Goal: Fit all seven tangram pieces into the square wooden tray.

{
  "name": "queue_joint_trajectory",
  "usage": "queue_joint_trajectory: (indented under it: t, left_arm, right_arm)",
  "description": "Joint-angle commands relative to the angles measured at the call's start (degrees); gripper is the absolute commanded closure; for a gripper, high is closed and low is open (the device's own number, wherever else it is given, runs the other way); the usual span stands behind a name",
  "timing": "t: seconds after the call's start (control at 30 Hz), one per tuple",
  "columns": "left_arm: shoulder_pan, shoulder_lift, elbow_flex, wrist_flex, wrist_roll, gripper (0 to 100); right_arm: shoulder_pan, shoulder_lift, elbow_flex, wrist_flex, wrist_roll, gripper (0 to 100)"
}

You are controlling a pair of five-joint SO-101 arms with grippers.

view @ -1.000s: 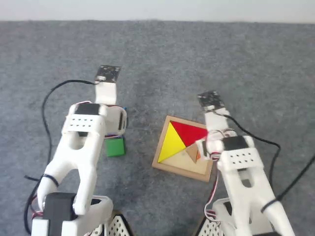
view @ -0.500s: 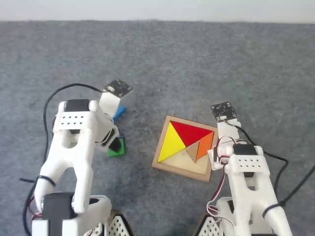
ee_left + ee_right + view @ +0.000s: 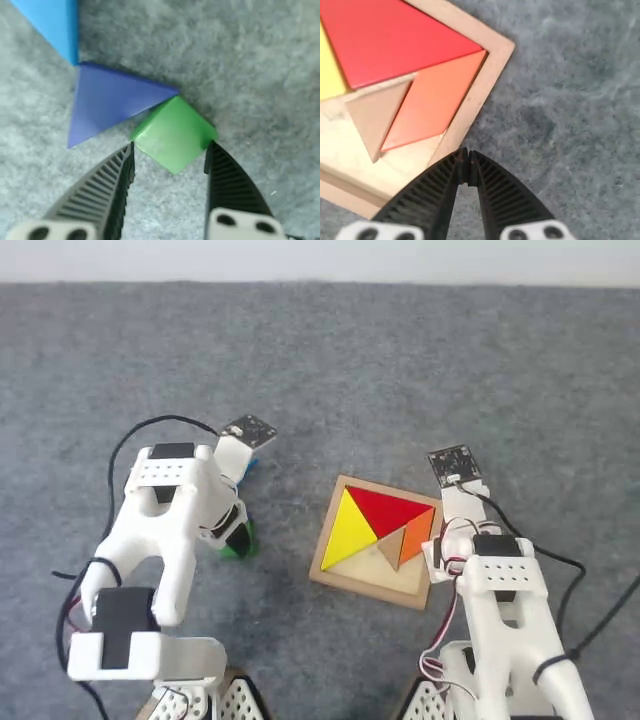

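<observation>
Straddling the green square (image 3: 174,134) with my left end effector (image 3: 170,146) spread wide, left of the wooden tray (image 3: 335,502) toward the table's (image 3: 450,370) near edge, I hold my right end effector (image 3: 466,152) pinched shut and empty at the tray's rim, four pieces (image 3: 390,510) inside.

Counter (image 3: 420,360): grey, carpet-like nap over whole surface. Square wooden tray (image 3: 385,577) lies flat right of centre, toward near side, slightly rotated. Three loose pieces lie left of tray, well apart from it: green square (image 3: 172,132), dark blue triangle (image 3: 110,102), light blue piece (image 3: 52,22). Green square touches triangle's edge. Light blue piece's tip just beside triangle's corner, on far side.
</observation>
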Motion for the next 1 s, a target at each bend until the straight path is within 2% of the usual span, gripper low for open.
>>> queue_joint_trajectory:
  t: [0.0, 0.3, 0.53, 0.77, 0.97]
  left_arm:
    - [1.67, 1.49, -2.15, -0.79, -3.25, 78]
    - [8.79, 9.49, -2.15, -4.22, -3.78, 78]
    - [12.04, 10.73, -2.24, -1.58, -5.71, 78]
    - [13.45, 10.37, -3.56, 0.09, 0.53, 78]
    - [13.98, 10.20, -7.60, 0.09, 5.98, 89]
  right_arm:
    - [1.01, -1.45, -0.26, -0.92, 0.53, 98.8]
    - [1.01, -1.45, -0.18, -0.92, 0.44, 98.8]
    - [1.01, -1.45, -0.18, -0.92, 0.44, 98.8]
    - [1.01, -1.45, -0.09, -0.92, 0.44, 98.8]
    - [0.92, -1.45, 0.70, -2.24, 0.44, 98.8]
